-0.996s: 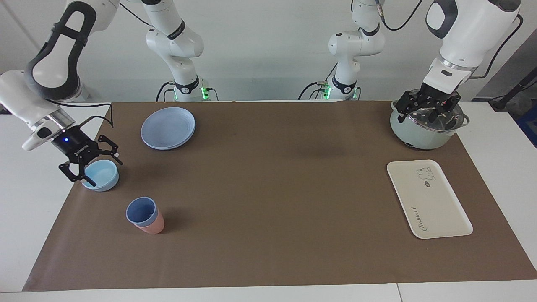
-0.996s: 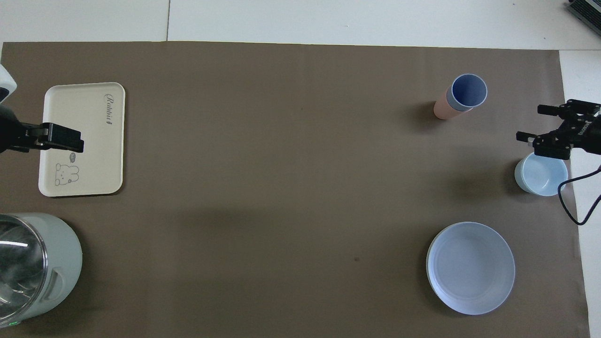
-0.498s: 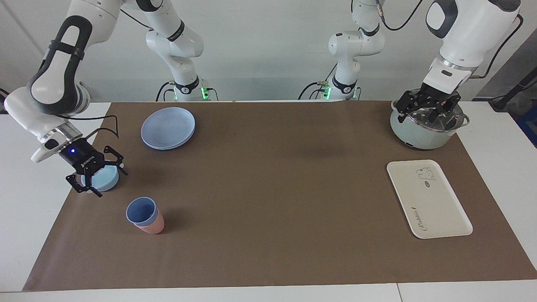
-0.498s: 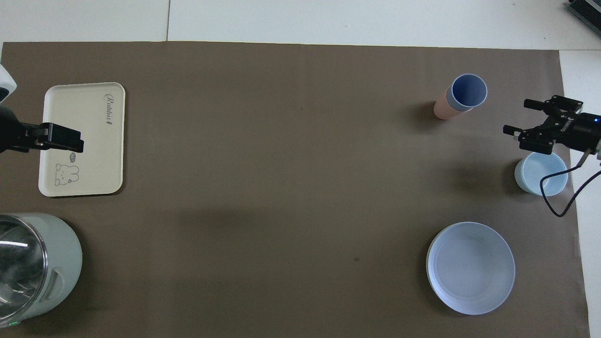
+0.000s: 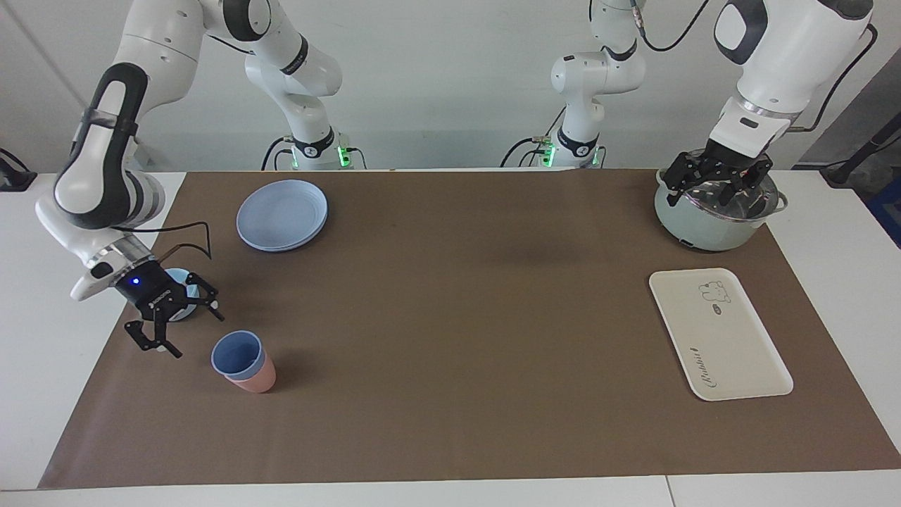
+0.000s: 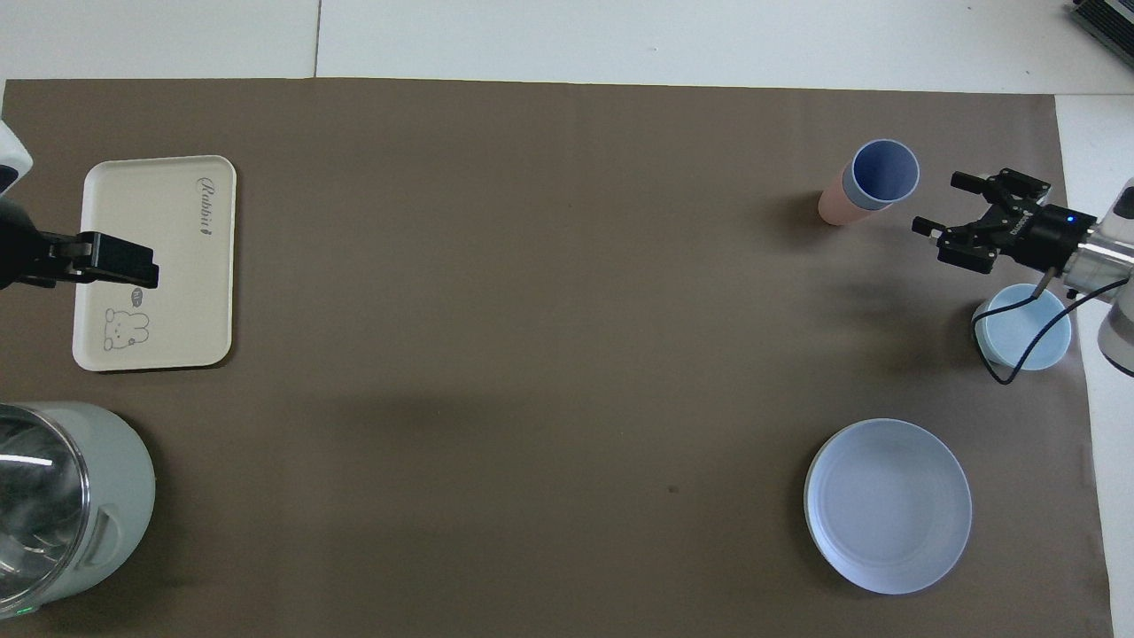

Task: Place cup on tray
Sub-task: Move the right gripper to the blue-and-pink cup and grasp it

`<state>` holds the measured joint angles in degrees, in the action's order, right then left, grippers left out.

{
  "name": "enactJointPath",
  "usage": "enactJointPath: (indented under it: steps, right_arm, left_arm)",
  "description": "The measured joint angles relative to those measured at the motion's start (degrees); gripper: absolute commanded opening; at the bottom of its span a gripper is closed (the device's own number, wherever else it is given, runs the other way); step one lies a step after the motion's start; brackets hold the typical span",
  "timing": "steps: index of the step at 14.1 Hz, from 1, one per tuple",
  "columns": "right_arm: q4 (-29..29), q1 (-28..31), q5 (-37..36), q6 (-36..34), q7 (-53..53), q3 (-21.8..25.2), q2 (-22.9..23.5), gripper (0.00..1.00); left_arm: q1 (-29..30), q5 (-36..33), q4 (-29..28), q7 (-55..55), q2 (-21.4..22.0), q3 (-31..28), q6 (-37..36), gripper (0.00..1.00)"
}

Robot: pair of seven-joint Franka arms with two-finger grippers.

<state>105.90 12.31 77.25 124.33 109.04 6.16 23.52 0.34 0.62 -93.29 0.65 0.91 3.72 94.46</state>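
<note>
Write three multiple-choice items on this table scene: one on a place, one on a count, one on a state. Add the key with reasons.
1. The blue cup sits
A. nested in the pink cup
B. on the tray
C. in the pot

2. Round plates on the mat:
A. none
B. one
C. three

3. The right gripper is
A. shut on the bowl
B. open, holding nothing
C. shut on the blue cup

Key: 1 A, its rim rises out of the pink one; 2 B, only the blue plate shows; 3 B, its fingers stand apart beside the cups.
</note>
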Motion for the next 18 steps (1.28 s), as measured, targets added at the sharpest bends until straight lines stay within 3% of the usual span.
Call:
enactJointPath:
  steps: [4, 11, 18]
  right_arm:
    - [-0.8, -4.3, 1.9, 4.4, 1.2, -0.6, 1.9, 1.00]
    - [-0.7, -4.2, 10.6, 4.3, 9.2, -0.6, 4.2, 1.00]
    - [-0.5, -5.4, 11.7, 4.5, 10.1, -0.6, 4.6, 0.99]
  left_arm:
    - [0.0, 0.0, 0.0, 0.0, 0.0, 0.0, -0.2, 1.00]
    - [0.0, 0.0, 0.0, 0.0, 0.0, 0.0, -0.4, 1.00]
    - [0.0, 0.0, 0.0, 0.0, 0.0, -0.1, -0.5, 1.00]
